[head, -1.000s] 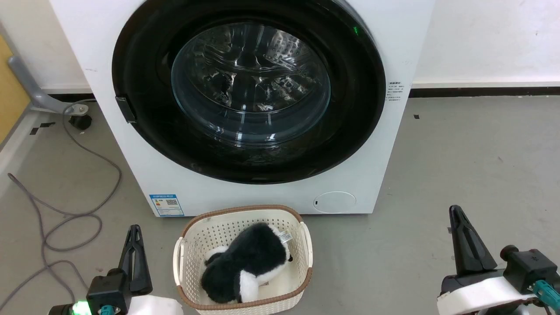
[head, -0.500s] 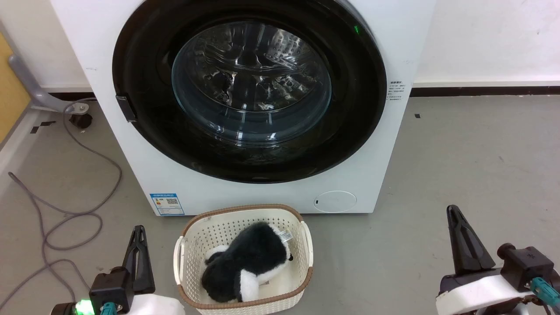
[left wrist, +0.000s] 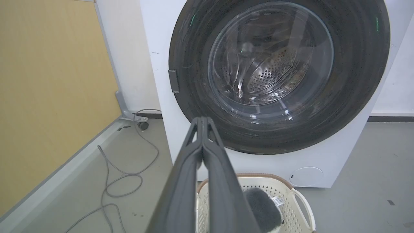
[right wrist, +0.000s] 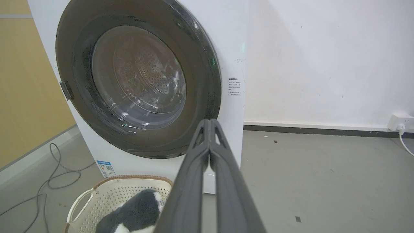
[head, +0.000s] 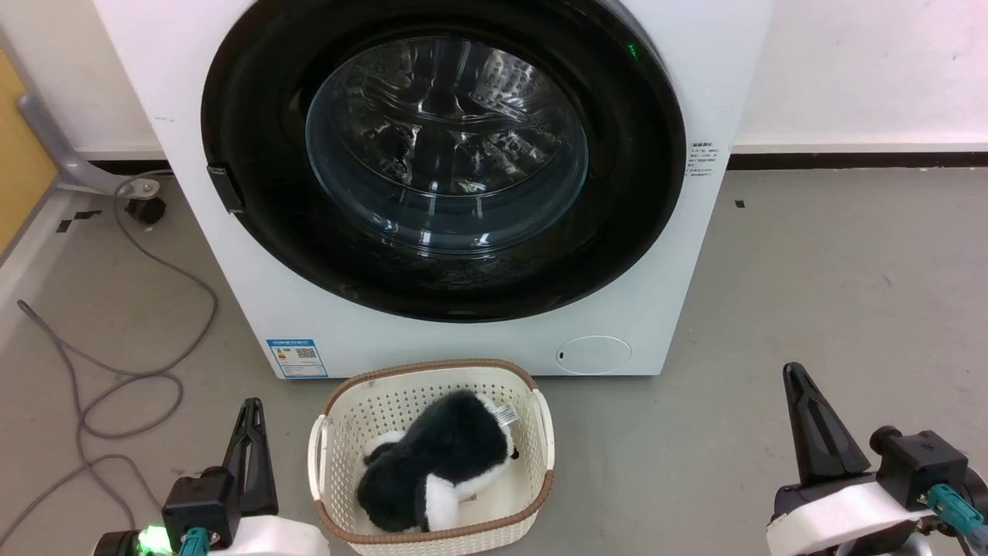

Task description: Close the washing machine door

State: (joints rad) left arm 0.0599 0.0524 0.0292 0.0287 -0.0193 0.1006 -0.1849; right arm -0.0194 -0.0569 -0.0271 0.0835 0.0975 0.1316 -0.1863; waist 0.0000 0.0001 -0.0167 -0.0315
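The washing machine (head: 324, 324) is a big white front-loader facing me. Its round glossy black door (head: 255, 255) lies flat against the front, the clear glass bowl (head: 446, 147) at its centre and a small black latch (head: 225, 189) at its left rim. The same door (left wrist: 355, 81) appears in the left wrist view and the door (right wrist: 207, 81) in the right wrist view. My left gripper (head: 251, 409) is shut and empty, low at the left. My right gripper (head: 793, 377) is shut and empty, low at the right. Both stand well short of the machine.
A cream perforated basket (head: 532, 432) with a black and white plush toy (head: 440, 471) sits on the floor right in front of the machine, between my grippers. A grey cable (head: 147, 371) loops over the floor at the left. A yellow panel (left wrist: 48, 97) stands further left.
The whole head view has shifted slightly, so the camera moved. Both grippers sit a little nearer the frame's middle. The door stays flat against the machine.
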